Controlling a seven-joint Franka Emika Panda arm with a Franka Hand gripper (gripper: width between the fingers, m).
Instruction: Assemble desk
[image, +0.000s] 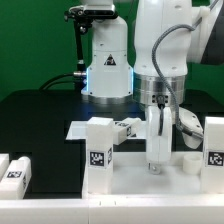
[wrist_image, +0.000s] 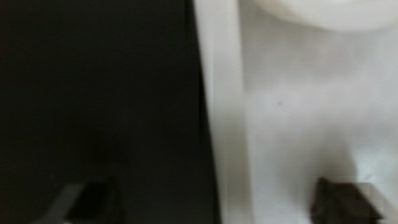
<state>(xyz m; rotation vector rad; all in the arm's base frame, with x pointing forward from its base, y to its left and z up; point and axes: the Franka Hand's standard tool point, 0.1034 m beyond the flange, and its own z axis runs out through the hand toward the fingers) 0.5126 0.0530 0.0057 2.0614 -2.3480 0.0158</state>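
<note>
The desk's white rimmed tabletop (image: 135, 188) lies at the front of the black table. Two white block legs stand upright on it, one at the exterior view's left (image: 98, 155) and one at its right (image: 213, 143), each with a square tag. My gripper (image: 158, 163) points straight down between them, low over the tabletop. In the wrist view the gripper (wrist_image: 214, 203) is open, its dark fingertips (wrist_image: 342, 196) apart on either side of the tabletop's raised rim (wrist_image: 217, 110). One fingertip is over the white tabletop (wrist_image: 302, 120), the other over the black table.
Two more tagged white legs (image: 15, 170) lie on the black table at the exterior view's left. Another tagged white part (image: 126, 127) lies behind the tabletop, beside the marker board (image: 78, 129). The arm's base (image: 108, 72) stands at the back.
</note>
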